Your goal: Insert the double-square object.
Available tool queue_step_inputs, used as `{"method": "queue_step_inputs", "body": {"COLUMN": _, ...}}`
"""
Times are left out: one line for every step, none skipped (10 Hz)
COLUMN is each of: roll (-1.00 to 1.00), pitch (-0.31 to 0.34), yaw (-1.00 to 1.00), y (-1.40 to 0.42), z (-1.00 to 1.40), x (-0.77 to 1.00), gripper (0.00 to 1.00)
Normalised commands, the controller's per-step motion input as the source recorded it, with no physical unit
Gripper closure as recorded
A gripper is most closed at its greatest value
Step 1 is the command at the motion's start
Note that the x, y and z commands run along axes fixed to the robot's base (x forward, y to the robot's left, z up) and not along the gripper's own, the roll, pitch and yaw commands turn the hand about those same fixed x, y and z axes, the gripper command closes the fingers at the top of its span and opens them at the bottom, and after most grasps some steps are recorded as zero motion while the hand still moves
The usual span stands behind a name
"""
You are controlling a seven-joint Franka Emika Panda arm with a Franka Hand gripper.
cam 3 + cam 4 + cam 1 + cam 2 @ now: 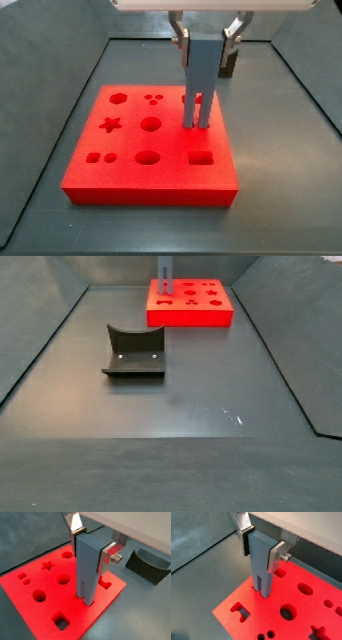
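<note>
- Jaws of your gripper (93,543) clamp the upper end of the tall slim grey-blue double-square bar (87,567), silver finger plates (111,552) pressed on two opposite faces; both wrist views show this.
- You hold the bar (202,75) upright, its two square prongs pointing down at the flat bright-red foam board (134,150) with cut-out holes.
- Prong tips (262,592) sit at the board's top face near one edge, just beside a notched cut-out (105,583); you cannot tell how deep they have entered.
- Star, round, oval and square holes lie open across the board (47,582).
- Well apart from the board, the dark fixture (134,353) stands on the grey surface (201,396).
</note>
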Motion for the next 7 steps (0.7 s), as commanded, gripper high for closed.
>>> {"method": "queue_step_inputs", "body": {"roll": 0.11, "pitch": 0.031, "yaw": 0.0, "y": -0.1, "z": -0.42, "x": 0.29, "gripper": 1.0}}
{"method": "queue_step_inputs", "body": {"roll": 0.04, "pitch": -0.01, "yaw": 0.0, "y": 0.0, "z": -0.52, "x": 0.08, "gripper": 1.0}}
{"method": "queue_step_inputs", "body": {"roll": 0.0, "pitch": -0.034, "yaw": 0.0, "y": 0.0, "z": -0.53, "x": 0.0, "gripper": 1.0}}
{"method": "queue_step_inputs", "body": {"roll": -0.05, "pitch": -0.066, "yaw": 0.0, "y": 0.0, "z": -0.46, "x": 0.0, "gripper": 1.0}}
{"method": "queue_step_inputs", "body": {"roll": -0.11, "pitch": -0.083, "yaw": 0.01, "y": 0.0, "z": -0.36, "x": 0.0, "gripper": 1.0}}
{"method": "queue_step_inputs", "body": {"roll": -0.02, "pitch": -0.053, "yaw": 0.0, "y": 0.0, "z": 0.0, "x": 0.0, "gripper": 1.0}}
{"method": "queue_step_inputs", "body": {"roll": 0.0, "pitch": 0.0, "yaw": 0.0, "y": 0.0, "z": 0.0, "x": 0.0, "gripper": 1.0}}
